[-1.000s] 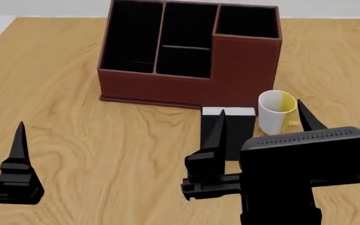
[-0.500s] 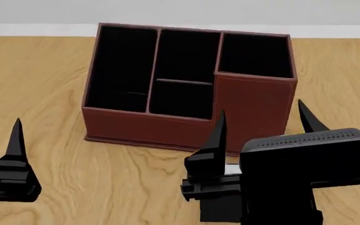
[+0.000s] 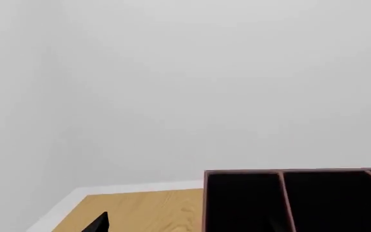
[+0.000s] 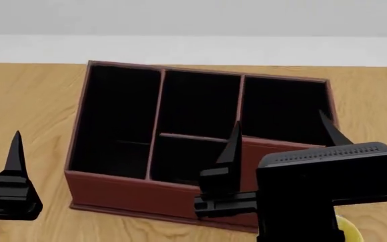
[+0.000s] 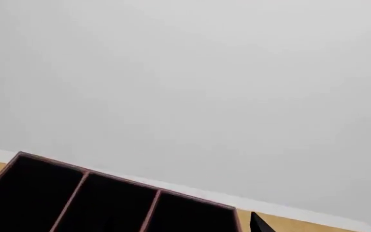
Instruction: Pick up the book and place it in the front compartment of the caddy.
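The reddish-brown caddy (image 4: 123, 196) with black cells stands mid-table. Its middle column is split by a low crossbar (image 4: 190, 137); the larger cell, the front compartment (image 4: 200, 103), lies on the far side of the bar. The book is hidden or out of view. My right gripper (image 4: 279, 119) is open and empty, held in front of the caddy's right part. Of my left gripper only one finger (image 4: 13, 166) shows, at the left edge; its body runs on out of the picture. The caddy also shows in the left wrist view (image 3: 295, 203) and the right wrist view (image 5: 108, 203).
A sliver of a yellow mug (image 4: 349, 233) peeks out below my right wrist. The wooden table (image 4: 25, 96) ends at a white wall behind the caddy. One dark fingertip shows in each wrist view (image 3: 98, 223) (image 5: 261, 223).
The head view has tilted up: the caddy has slid down the picture and looks larger. The book and most of the mug have dropped out of view. Both grippers keep their places.
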Available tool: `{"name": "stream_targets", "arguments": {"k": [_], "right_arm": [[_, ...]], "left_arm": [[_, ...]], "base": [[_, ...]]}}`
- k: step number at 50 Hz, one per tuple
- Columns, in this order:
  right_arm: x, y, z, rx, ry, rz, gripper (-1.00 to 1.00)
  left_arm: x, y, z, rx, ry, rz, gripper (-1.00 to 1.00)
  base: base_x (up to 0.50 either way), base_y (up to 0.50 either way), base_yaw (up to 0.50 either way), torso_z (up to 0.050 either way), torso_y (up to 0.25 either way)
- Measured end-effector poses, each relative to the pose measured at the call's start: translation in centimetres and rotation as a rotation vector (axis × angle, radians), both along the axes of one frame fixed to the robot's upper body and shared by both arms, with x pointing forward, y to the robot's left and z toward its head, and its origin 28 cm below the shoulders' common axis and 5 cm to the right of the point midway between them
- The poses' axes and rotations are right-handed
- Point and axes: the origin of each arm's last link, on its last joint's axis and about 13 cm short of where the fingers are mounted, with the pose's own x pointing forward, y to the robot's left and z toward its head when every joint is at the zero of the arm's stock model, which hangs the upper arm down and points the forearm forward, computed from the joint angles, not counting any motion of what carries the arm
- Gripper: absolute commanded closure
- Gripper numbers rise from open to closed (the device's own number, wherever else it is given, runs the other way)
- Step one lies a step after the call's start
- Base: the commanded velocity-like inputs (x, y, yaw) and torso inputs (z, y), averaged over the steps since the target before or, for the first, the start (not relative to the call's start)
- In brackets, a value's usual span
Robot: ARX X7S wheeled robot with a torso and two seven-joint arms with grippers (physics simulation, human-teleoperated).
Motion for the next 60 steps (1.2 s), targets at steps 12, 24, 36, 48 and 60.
{"name": "stream_targets", "arguments": {"k": [12, 24, 36, 48, 60], "right_arm": [[0.0, 0.0, -0.1, -0.001, 0.006, -0.002, -1.0], [-0.1, 0.1, -0.2, -0.002, 0.008, 0.001, -1.0], [-0.2, 0.0, -0.2, -0.001, 0.018, 0.014, -1.0], [0.3, -0.7, 0.9, -0.075, 0.113, 0.07, -1.0], [-0.3, 0.0, 2.3, -0.28, 0.289, 0.245, -1.0]], "left_arm": [[-0.1, 0.0, 0.0, -0.001, -0.001, -0.001, -1.0], [-0.1, 0.0, -0.1, -0.002, -0.001, -0.001, -1.0], [-0.1, 0.0, -0.2, -0.002, 0.0, -0.001, -1.0], [0.3, 0.0, -0.3, -0.002, 0.005, -0.004, -1.0], [0.4, 0.1, -0.5, 0.002, 0.008, 0.0, -1.0]], "base": [[0.5, 0.0, 0.0, 0.0, 0.002], [0.13, 0.0, 0.0, 0.0, 0.002], [0.0, 0.0, 0.0, 0.0, 0.0], [0.0, 0.0, 0.0, 0.0, 0.0], [0.0, 0.0, 0.0, 0.0, 0.0]]}}
